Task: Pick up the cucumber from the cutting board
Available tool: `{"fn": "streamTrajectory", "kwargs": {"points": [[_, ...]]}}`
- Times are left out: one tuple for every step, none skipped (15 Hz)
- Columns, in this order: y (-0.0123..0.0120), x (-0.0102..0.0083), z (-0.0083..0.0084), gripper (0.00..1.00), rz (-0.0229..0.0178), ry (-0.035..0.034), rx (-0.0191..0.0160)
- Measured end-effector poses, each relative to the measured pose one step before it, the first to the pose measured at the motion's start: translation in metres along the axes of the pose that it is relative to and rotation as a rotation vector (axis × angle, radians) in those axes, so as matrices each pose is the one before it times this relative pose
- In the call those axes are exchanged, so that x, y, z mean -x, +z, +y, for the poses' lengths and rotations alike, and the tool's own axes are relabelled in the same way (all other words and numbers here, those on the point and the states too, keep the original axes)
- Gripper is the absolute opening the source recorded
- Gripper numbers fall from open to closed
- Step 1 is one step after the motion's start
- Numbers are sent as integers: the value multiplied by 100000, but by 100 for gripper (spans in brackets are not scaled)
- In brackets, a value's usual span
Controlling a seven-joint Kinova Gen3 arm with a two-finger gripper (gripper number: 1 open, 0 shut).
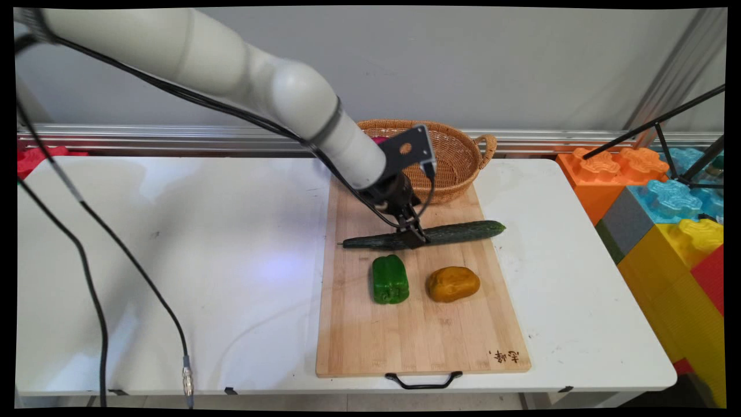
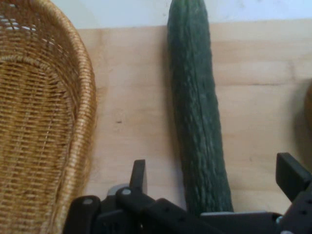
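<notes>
We see the white table (image 1: 173, 260) w/ a wooden cutting board (image 1: 417, 330) on its right half, black handle at the near edge. A wicker basket (image 1: 451, 156) sits at the board's far end, partly on it. A long dark cucumber (image 1: 463, 231) lies across the board just in front of the basket. Gripper (image 1: 414, 234) is down at the cucumber approx mid-length, fingers spread wide, one each side, not clamping it. Nearer us, apart from the cucumber: green bell pepper (image 1: 389, 279) and, beside it to the right, a brownish-yellow potato (image 1: 452, 284)
</notes>
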Motion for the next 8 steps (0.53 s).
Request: {"fn": "streamTrajectory", "kwargs": {"points": [[955, 58, -33, 100, -171, -509, -286], [870, 81, -31, 100, -180, -464, -287], [540, 65, -8, 100, -141, -318, -159], [738, 75, -8, 100, -128, -408, -216], [785, 76, 15, 100, -119, -389, -178], [683, 81, 46, 100, -60, -409, -73], [528, 38, 54, 100, 3, -234, -77], [521, -6, 51, 100, 107, -62, -169]]}}
